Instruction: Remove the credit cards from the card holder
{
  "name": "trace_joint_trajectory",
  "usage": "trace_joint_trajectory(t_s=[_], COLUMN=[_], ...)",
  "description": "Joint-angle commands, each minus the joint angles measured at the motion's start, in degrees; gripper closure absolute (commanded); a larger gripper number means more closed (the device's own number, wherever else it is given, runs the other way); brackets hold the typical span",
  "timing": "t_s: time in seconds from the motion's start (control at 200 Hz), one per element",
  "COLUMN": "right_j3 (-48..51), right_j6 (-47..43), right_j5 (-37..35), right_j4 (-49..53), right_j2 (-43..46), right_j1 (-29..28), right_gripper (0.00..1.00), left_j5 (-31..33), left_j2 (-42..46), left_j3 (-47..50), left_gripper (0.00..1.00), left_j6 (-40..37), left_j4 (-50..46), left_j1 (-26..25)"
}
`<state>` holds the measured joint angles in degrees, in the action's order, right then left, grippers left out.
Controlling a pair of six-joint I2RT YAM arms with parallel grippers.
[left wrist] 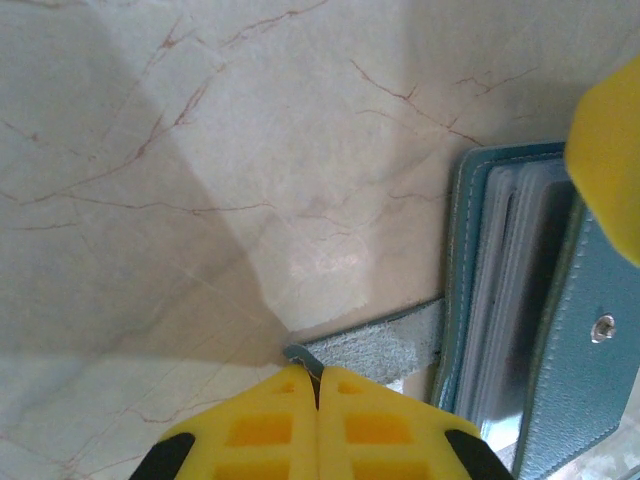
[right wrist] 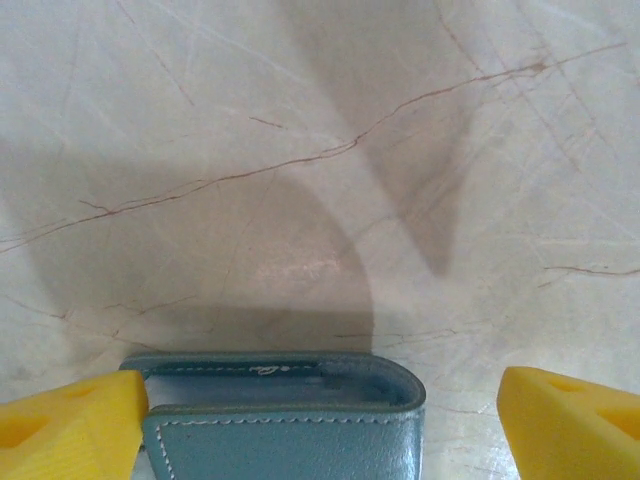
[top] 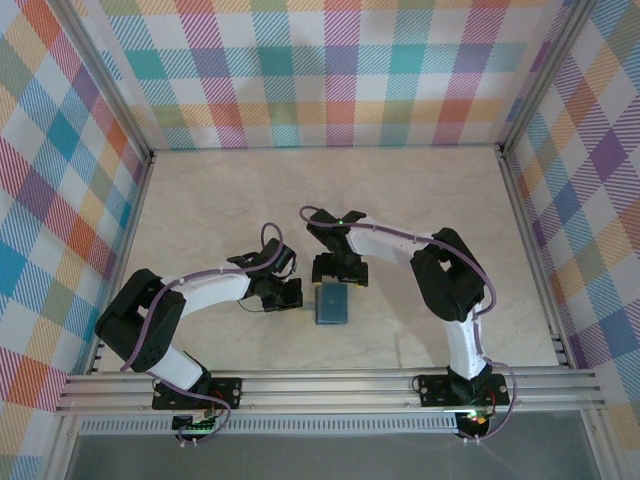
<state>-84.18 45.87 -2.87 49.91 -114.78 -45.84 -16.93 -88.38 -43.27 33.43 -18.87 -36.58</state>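
Pinching the strap (left wrist: 375, 345) of the card holder (top: 331, 304) in my left gripper (left wrist: 318, 385), I have both jaws shut tight on that fuzzy grey tab, just left of the holder. The holder lies flat on the marble-veined table (right wrist: 300, 150) between my two grippers, its long axis running away from my bases. My right gripper (right wrist: 320, 428) hangs over its far end, fingers spread wide and empty. One sits just beside the holder's edge and the other stands well clear. The cover is soft teal leather with pale stitching and a metal snap stud (left wrist: 602, 328). It gapes slightly on glossy clear sleeves (left wrist: 510, 290). I cannot make out the credit cards themselves. I judge the right gripper better placed to lift the cover.
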Motion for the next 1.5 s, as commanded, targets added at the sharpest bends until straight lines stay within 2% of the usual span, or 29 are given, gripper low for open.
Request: trace_joint_trajectory(t_s=[0.0,0.215,0.425,0.495,0.555,0.66,0.89,1.075,1.22,1.325,1.5], right_j3=[0.1,0.6,1.0,1.5,1.9,2.1,1.9,3.9,7.2,10.5,15.4], right_j6=[0.2,-0.2,-0.4,-0.6,-0.5,-0.9,-2.2,-2.9,-1.6,-1.3,0.5], right_j5=[-0.8,-0.5,-0.1,0.1,0.0,0.4,1.7,6.1,10.8,13.9,17.6], right_j4=[3.0,3.7,4.1,3.7,3.7,3.7,2.9,-2.4,-10.2,-16.5,-22.9], right_j2=[2.9,4.4,5.7,6.3,6.6,6.8,8.3,10.5,12.8,14.4,15.5], right_j1=[-0.4,-0.6,-1.3,-1.5,-1.7,-1.8,-2.1,-2.1,-1.6,-1.0,1.1], right_gripper=[0.12,0.18,0.32,0.47,0.51,0.71,0.91,0.95,0.96,0.96,0.97], left_j5=[0.6,0.8,1.1,1.5,1.7,1.9,3.6,7.2,9.5,10.1,8.2], left_j2=[-1.8,-2.2,-2.3,-2.2,-2.0,-1.7,-0.3,4.7,10.5,14.4,16.9], left_j3=[1.5,1.0,0.8,0.7,0.7,0.9,0.9,0.9,0.4,-0.7,-3.3], left_gripper=[0.94,0.94,0.94,0.94,0.94,0.94,0.93,0.88,0.76,0.69,0.63], left_j6=[-0.2,0.1,0.8,0.8,0.9,1.3,1.9,1.8,1.8,1.8,2.0], left_j4=[-1.3,-1.6,-1.8,-2.2,-2.3,-2.3,-4.0,-8.4,-12.7,-15.6,-18.1], left_j1=[0.3,0.3,0.3,0.4,0.4,0.4,0.4,0.5,0.5,0.6,0.5])
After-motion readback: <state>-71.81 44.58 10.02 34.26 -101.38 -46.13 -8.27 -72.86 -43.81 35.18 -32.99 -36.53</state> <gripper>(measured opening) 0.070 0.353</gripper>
